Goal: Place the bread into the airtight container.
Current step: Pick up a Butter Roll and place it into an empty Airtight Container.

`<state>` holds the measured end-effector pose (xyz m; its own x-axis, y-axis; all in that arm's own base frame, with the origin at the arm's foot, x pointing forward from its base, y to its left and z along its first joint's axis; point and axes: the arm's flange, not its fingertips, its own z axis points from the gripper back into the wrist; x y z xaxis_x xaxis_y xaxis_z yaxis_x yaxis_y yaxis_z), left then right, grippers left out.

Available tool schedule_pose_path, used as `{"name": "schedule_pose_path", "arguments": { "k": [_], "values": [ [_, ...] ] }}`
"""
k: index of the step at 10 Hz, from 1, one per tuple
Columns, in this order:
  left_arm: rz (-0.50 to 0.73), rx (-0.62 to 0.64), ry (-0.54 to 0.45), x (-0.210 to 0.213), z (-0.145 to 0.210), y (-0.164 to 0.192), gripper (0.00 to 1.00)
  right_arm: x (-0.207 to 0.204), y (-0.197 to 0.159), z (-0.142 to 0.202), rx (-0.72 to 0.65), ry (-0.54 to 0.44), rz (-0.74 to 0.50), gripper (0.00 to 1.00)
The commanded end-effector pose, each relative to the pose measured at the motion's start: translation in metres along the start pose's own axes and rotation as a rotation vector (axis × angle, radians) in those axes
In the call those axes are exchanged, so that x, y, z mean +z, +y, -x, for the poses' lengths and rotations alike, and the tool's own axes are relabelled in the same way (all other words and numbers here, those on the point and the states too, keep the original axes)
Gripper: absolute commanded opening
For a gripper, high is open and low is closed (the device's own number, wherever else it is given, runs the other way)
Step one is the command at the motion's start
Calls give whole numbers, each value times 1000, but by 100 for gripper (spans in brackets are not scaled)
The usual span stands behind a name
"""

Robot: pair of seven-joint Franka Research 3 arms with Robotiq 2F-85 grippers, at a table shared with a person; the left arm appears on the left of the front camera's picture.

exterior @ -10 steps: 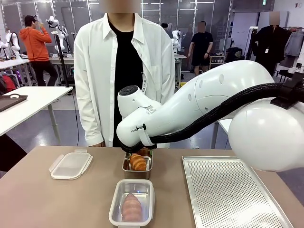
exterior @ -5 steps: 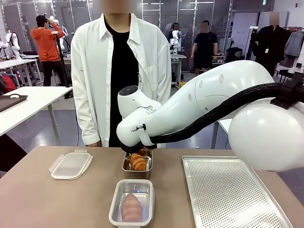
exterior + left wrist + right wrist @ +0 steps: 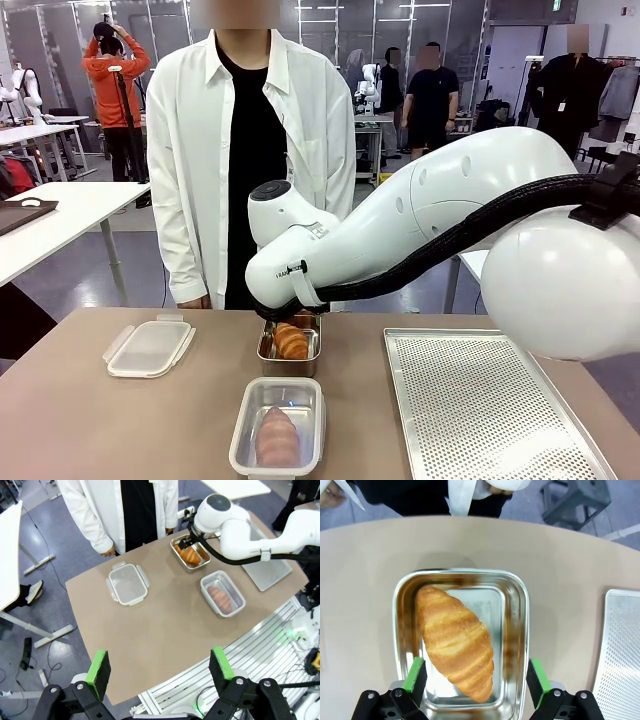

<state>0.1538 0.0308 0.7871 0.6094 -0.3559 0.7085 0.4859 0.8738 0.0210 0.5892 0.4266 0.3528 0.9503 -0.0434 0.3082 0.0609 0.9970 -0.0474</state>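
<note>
We're at the post-release step: right gripper [image 3: 476, 690] hangs over the steel tray [image 3: 520, 630], jaws wide apart, holding nothing. The croissant [image 3: 455, 640] lies diagonally in that tray. Next we need to rise and move away, leaving it there. The clear container [image 3: 245, 425] already holds one bread [image 3: 277, 437]; its lid [image 3: 150, 347] sits well apart. Left gripper [image 3: 159, 667] is high above, jaws apart, empty.
</note>
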Motion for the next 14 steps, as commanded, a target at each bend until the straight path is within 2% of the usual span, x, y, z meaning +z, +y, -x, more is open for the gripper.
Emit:
{"name": "schedule_pose_path", "arguments": {
  "k": [1, 3, 6, 7, 9, 10, 11, 12, 14],
  "values": [
    [3, -12, 1, 0, 0, -1, 100, 48, -25, -13, -3, 19, -82, 100],
    [3, -12, 1, 0, 0, -1, 100, 107, -63, -20, 42, 20, -123, 100],
    [3, -12, 1, 0, 0, -1, 100, 196, -147, -28, 82, 40, -154, 100],
    [3, -12, 1, 0, 0, -1, 100, 219, -180, -24, 158, 39, -142, 100],
    [3, -12, 1, 0, 0, -1, 100, 271, -260, -10, 385, -64, -203, 100],
    [3, -12, 1, 0, 0, -1, 100, 295, -293, -2, 381, -14, -273, 100],
    [3, -12, 1, 0, 0, -1, 100, 312, -324, 11, 375, -8, -247, 100],
    [3, -12, 1, 0, 0, -1, 100, 331, -355, 27, 332, -22, -250, 100],
    [3, -12, 1, 0, 0, -1, 100, 353, -391, 63, 283, -63, -226, 100]
  ]
}}
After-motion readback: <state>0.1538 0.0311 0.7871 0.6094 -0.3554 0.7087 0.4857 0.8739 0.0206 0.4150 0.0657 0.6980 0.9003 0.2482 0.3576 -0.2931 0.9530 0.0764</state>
